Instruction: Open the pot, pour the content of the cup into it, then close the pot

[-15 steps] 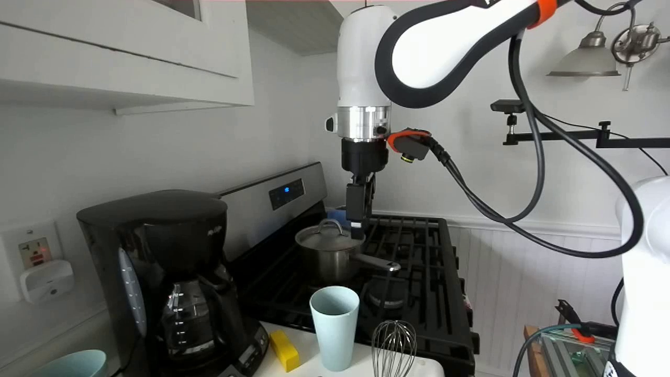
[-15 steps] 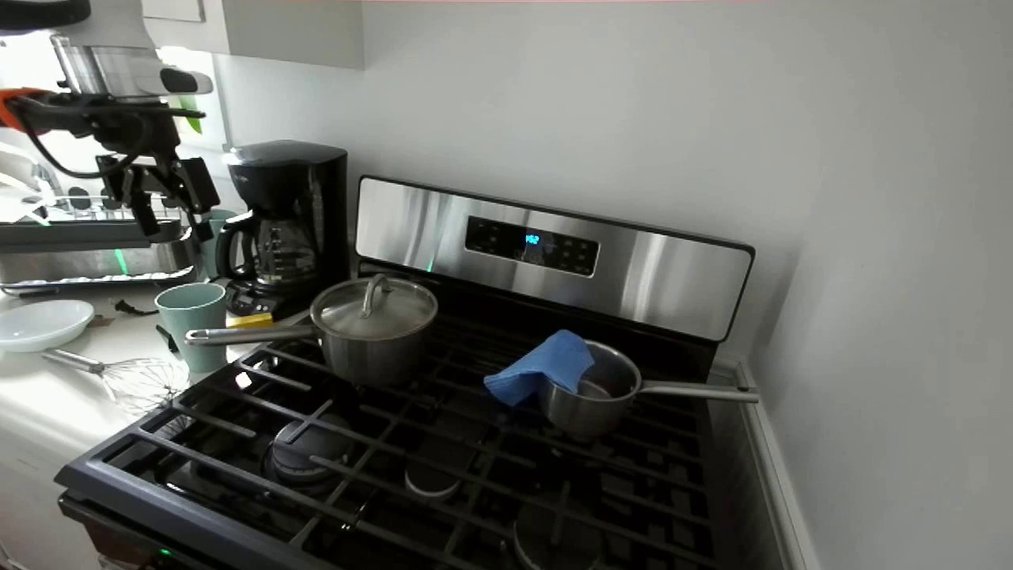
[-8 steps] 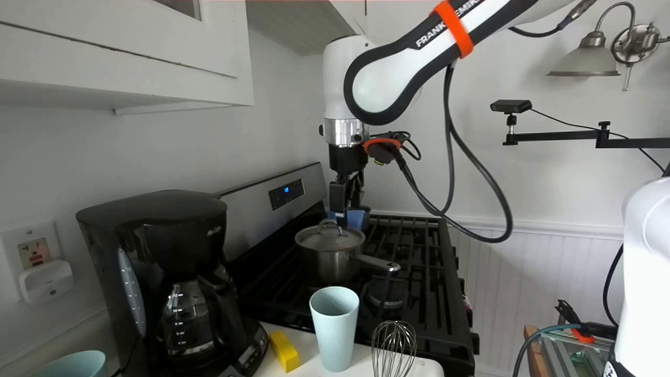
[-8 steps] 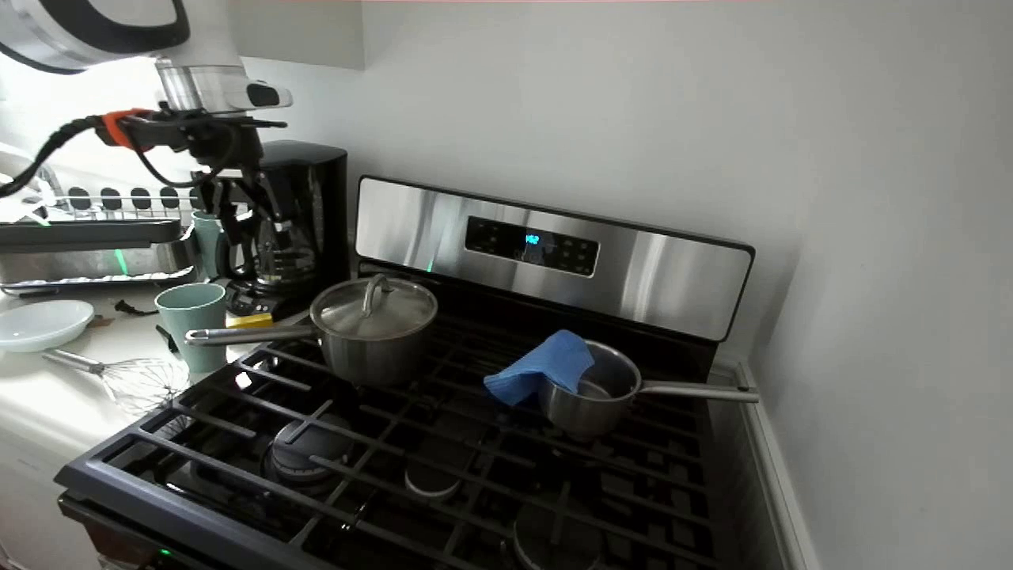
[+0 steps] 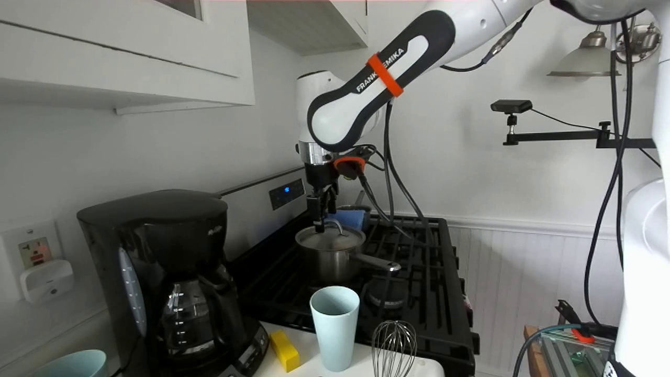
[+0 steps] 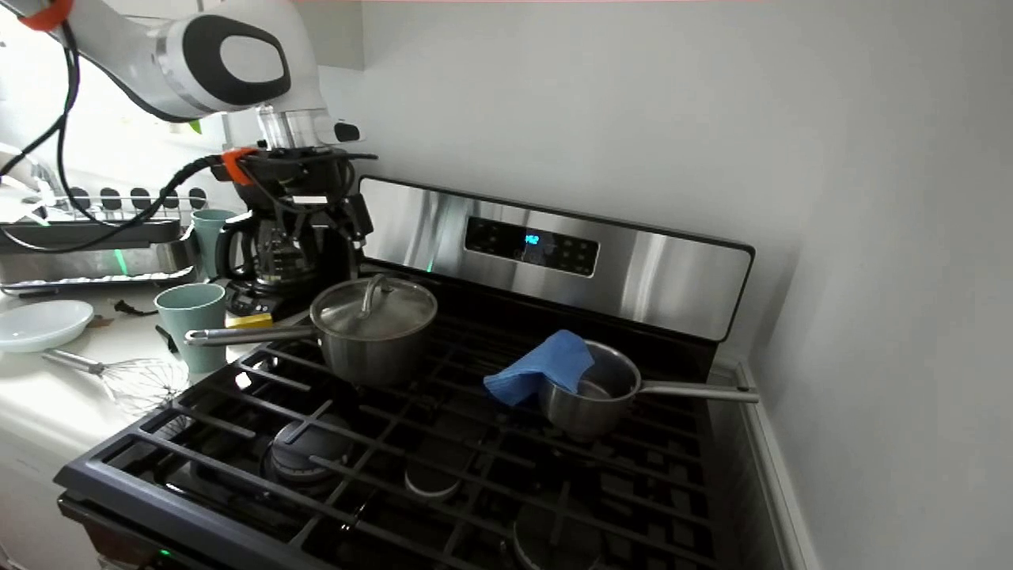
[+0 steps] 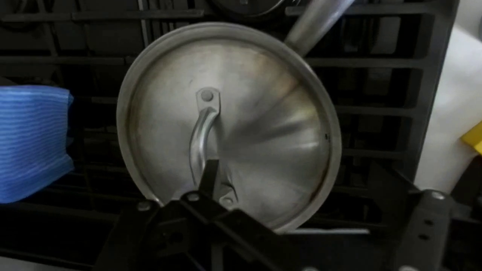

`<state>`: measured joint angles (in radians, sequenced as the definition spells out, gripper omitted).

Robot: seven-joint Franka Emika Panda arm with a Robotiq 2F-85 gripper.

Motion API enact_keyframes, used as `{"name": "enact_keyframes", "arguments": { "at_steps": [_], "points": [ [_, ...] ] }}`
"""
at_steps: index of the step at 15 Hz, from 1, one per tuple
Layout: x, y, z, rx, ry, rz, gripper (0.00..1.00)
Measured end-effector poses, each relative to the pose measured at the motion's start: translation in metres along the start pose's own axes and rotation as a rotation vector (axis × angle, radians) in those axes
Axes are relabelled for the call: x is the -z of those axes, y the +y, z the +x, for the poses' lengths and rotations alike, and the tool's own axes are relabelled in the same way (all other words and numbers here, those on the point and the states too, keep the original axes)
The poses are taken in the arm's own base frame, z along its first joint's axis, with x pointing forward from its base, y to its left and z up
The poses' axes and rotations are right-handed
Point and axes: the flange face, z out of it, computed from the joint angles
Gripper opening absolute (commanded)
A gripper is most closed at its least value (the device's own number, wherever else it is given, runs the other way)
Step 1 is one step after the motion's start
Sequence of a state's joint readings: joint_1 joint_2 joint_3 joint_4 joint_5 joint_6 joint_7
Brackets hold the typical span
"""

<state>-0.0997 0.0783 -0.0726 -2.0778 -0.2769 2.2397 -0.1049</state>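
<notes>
Above the steel saucepan [image 5: 330, 266] on the gas stove [image 6: 475, 443], covered by its lid [image 7: 244, 128], with the two-finger gripper [image 6: 328, 237] spread wide and pinching nothing. In the wrist view, overlapping the loop handle [image 7: 197, 145] with one dark fingertip [image 7: 210, 177]; cannot tell if touching. If lowered so, likely to land on the loop rather than straddle it, tilting the lid or shoving the saucepan. If pinched near one end, could pivot and slip when lifted. Later, on reaching for the light-blue tumbler [image 5: 335, 330], upright on the counter [image 6: 47, 412] beside the wire whisk [image 5: 393, 348], could snag wires or topple it by gripping off-centre.
</notes>
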Motion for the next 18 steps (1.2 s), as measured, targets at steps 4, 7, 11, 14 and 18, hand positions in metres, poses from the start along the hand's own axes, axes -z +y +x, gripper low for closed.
{"name": "enact_keyframes", "arguments": {
  "at_steps": [4, 7, 11, 14, 18],
  "points": [
    [-0.013, 0.013, 0.021, 0.058, 0.014, -0.095, 1.0],
    [-0.023, 0.02, 0.029, 0.101, 0.017, -0.166, 1.0],
    [-0.034, 0.027, 0.032, 0.144, -0.002, -0.226, 0.96],
    [-0.041, 0.029, 0.031, 0.163, -0.016, -0.248, 0.69],
    [-0.048, 0.031, 0.031, 0.172, -0.028, -0.258, 0.39]
  ]
}}
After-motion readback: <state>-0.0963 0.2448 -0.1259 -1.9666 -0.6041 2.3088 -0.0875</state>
